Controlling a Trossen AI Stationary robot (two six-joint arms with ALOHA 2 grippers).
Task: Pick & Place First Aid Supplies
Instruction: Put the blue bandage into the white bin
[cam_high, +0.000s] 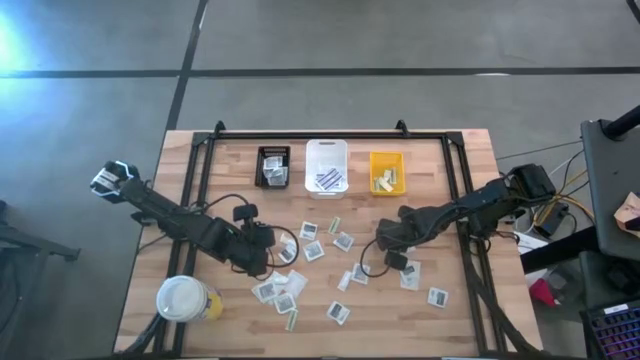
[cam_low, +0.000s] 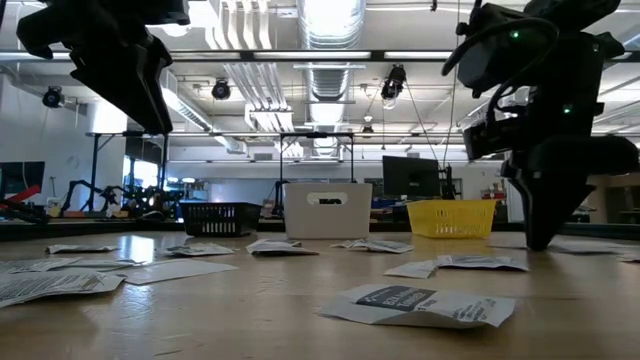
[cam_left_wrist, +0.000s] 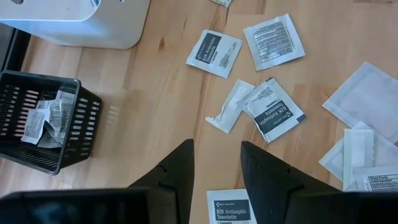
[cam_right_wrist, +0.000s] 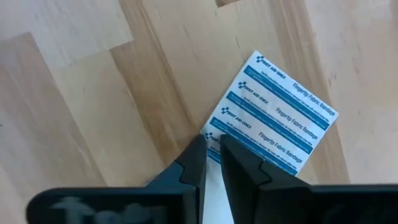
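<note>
Paper this thin may slide out, because the right pincer (cam_right_wrist: 212, 148) is clamped on only one corner of a blue-striped packet (cam_right_wrist: 273, 127), white with rows of blue print, lying flat on the surface right of centre. The left pincer (cam_left_wrist: 216, 163), fingers apart and empty, hangs left of centre over other packets.

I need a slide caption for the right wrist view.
Right gripper pinches a blue-striped white paper bandage packet on the wooden table.
</note>
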